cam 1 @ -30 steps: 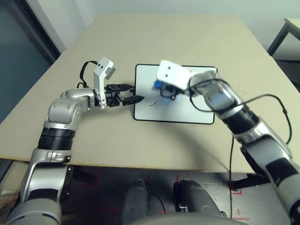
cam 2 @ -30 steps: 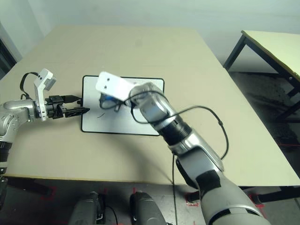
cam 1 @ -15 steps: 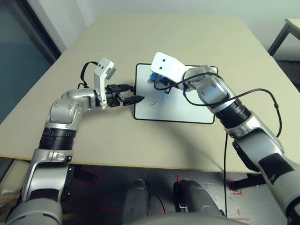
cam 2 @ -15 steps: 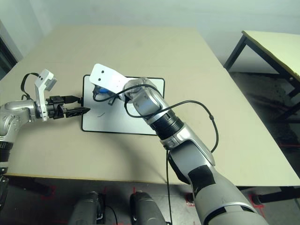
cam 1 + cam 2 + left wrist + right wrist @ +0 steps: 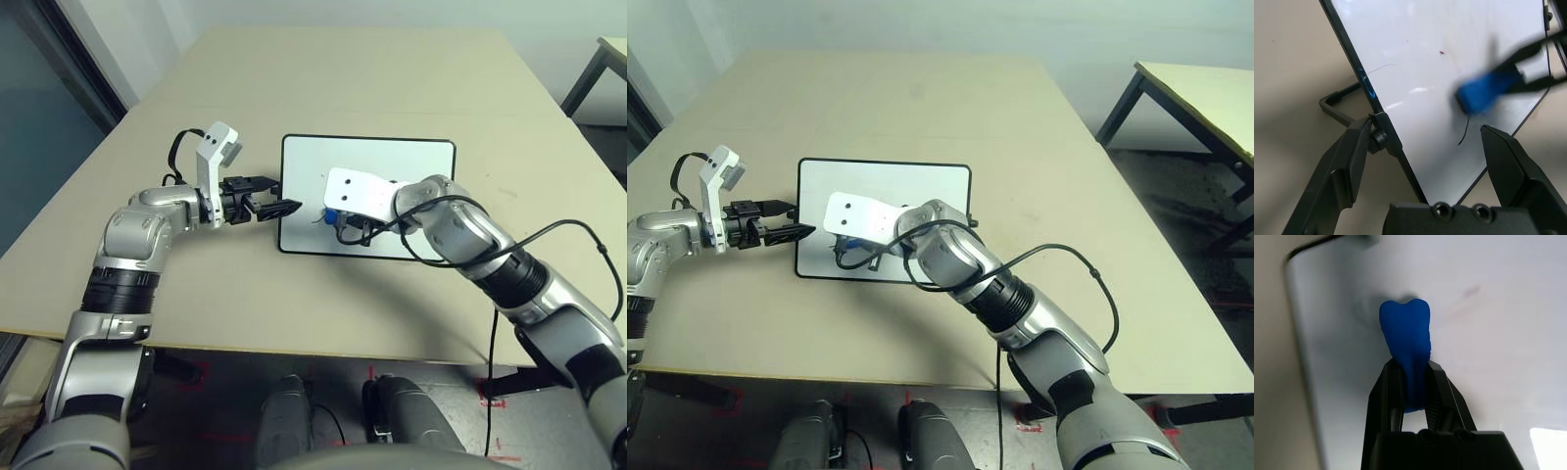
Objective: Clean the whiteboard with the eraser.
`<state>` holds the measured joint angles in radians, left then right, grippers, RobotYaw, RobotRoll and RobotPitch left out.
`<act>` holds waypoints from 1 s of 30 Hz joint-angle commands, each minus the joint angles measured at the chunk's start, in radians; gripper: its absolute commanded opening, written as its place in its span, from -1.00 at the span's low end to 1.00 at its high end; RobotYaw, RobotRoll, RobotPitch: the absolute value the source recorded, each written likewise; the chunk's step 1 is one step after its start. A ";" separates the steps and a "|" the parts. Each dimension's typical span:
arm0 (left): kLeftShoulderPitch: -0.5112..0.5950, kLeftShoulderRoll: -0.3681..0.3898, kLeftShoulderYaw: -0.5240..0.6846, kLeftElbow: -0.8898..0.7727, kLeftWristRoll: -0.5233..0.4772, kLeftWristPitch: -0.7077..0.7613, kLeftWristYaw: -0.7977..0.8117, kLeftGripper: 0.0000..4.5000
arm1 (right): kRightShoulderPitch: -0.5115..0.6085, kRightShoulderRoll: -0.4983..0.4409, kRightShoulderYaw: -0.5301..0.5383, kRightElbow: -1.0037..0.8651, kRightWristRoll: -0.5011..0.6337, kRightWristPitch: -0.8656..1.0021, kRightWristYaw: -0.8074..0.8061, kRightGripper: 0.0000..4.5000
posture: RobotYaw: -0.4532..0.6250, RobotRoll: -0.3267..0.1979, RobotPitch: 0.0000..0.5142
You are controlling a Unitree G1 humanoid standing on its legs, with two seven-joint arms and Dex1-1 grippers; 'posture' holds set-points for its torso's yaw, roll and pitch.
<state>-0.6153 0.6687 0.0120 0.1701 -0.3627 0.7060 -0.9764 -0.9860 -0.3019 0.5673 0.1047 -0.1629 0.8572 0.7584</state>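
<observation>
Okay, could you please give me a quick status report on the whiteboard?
Right pincer shut on blue eraser; left pincer open; dark mark left on whiteboard.

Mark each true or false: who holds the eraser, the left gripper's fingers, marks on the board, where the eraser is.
1. The left gripper holds the eraser. False: the right gripper holds the eraser.
2. The left gripper's fingers stand apart. True.
3. The whiteboard is wiped fully clean. False: a short dark line remains on it.
4. The eraser is over the bare table. False: it is over the whiteboard.
5. The eraser is blue. True.
</observation>
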 commanded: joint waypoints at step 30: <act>0.068 0.088 -0.075 -0.098 -0.015 0.128 -0.092 1.00 | 0.054 -0.067 0.087 -0.026 -0.028 0.027 0.085 -0.75 | -0.29 0.25 -0.59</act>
<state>-0.5566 0.7413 -0.0512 0.0965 -0.3674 0.8166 -1.0596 -0.9752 -0.3505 0.5890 0.0881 -0.1805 0.8463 0.8029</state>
